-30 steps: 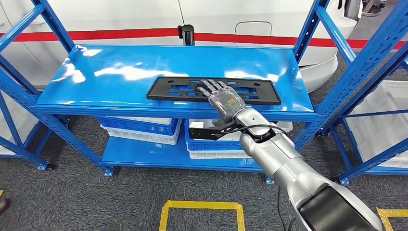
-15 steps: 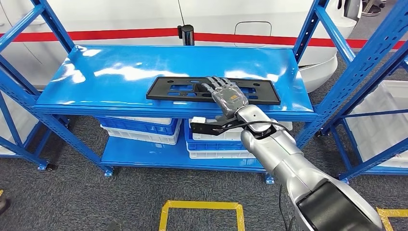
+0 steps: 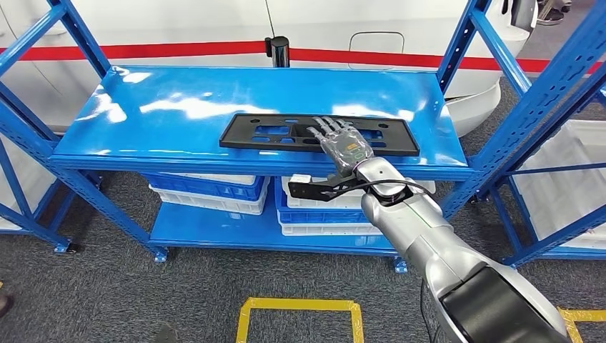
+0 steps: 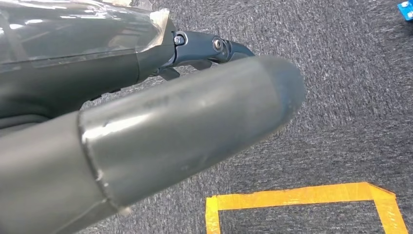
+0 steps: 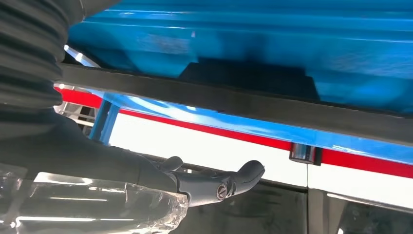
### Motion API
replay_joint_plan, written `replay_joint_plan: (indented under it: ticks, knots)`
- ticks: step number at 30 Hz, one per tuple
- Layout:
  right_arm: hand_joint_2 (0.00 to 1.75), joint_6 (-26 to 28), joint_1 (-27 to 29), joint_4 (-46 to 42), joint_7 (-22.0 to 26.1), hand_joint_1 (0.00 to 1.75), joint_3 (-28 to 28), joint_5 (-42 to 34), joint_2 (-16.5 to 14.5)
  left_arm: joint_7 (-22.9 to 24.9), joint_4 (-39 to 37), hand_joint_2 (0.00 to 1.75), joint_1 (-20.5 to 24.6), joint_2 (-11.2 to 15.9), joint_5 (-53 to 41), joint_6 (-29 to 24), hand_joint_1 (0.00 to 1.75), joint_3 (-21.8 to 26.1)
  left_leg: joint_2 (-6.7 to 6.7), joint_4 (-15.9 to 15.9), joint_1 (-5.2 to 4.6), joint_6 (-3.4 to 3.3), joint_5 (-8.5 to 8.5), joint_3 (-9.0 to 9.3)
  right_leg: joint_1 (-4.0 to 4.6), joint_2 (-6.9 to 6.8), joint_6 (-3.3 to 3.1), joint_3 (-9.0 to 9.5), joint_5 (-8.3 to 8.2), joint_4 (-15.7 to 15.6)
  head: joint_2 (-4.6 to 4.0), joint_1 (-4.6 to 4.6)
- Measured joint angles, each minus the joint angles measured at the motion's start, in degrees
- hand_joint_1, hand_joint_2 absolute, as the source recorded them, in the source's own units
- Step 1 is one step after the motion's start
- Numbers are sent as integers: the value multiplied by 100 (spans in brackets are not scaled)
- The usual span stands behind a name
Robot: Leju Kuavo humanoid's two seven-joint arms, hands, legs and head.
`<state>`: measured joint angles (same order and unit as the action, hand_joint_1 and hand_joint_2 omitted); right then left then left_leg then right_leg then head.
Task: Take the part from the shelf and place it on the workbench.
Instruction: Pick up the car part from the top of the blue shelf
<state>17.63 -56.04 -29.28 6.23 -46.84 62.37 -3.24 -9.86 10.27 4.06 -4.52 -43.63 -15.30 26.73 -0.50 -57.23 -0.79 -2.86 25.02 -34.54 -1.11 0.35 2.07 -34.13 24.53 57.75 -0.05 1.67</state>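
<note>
Right robot hand (image 3: 344,146) lies flat, fingers spread, over the black part (image 3: 264,133), gripping nothing. The part rests on the blue shelf (image 3: 143,107), near edge, right of centre. Looks like the grasp isn't secured yet.

White and blue bins (image 3: 207,191) under the shelf top. Yellow tape square (image 3: 300,318) on grey carpet (image 3: 107,286) in front of them. Red barrier belt and white car (image 3: 179,32) behind.
</note>
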Motion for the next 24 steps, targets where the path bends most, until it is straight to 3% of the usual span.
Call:
replay_joint_plan:
  ticks: [3,6,8,9,11,12,13,15,18,19,22,23,24]
  knots:
    - [175,33,-24,9,32,0,10,-13,-10,-3,0,0,-3,-14,7,-13,0,1,14,89,31,-99,-18,106,21,-3,39,-120,123,292,0,-14]
    - [175,60,-33,22,41,0,24,-11,-12,-4,-1,0,-10,-25,17,-14,0,3,21,98,40,-117,-25,135,19,-4,-14,-627,540,1268,0,-27]
    - [175,55,-17,44,41,0,27,7,-9,-5,-2,0,-24,-34,18,-14,0,4,13,94,42,-104,-10,144,16,-5,3,-843,624,1606,-1,-26]
    - [175,54,-15,52,41,0,30,11,-5,-6,-2,0,-34,-41,18,-14,0,5,6,90,46,-87,4,159,11,-6,59,-796,532,1456,-1,-28]
    - [175,54,-21,62,40,0,38,11,1,-7,-2,0,-46,-48,17,-15,0,7,-1,72,59,-26,54,204,-12,-18,177,-459,180,666,-1,-30]
    - [175,54,-24,66,41,0,40,8,2,-8,-2,0,-46,-47,16,-15,0,7,1,56,59,11,84,220,-4,-25,161,-316,94,313,-1,-32]
    - [175,55,-24,70,43,0,42,5,0,-10,-1,0,-44,-43,15,-15,0,8,5,44,55,50,114,220,5,-31,113,-204,34,85,0,-31]
    - [175,58,-15,82,57,0,43,0,0,-15,0,0,-44,-38,12,-15,0,9,13,13,47,110,149,223,32,-28,-57,-155,55,7,-1,-13]
    - [175,66,-18,91,85,0,51,-2,1,-27,0,0,-44,-33,9,-19,0,11,25,-224,80,191,216,138,-13,-15,-173,-52,24,-1,0,8]
    - [175,68,-22,92,95,0,53,-1,-6,-32,0,0,-41,-32,10,-20,0,11,29,-491,98,231,292,-5,-24,-11,-207,-12,42,-7,0,9]
    - [175,69,3,103,121,0,55,1,-19,-45,0,0,-55,-33,29,-27,0,14,34,-1498,139,327,635,-667,-10,1,-283,82,132,-9,1,10]
    - [175,69,14,108,127,0,55,1,-18,-52,0,0,-68,-33,36,-30,0,15,34,-1613,145,334,644,-811,-6,7,-288,120,166,-9,1,10]
    - [175,69,19,111,132,0,55,0,-18,-72,0,0,-80,-33,43,-32,0,16,34,-1527,147,326,533,-852,-1,14,-283,166,199,-9,1,12]
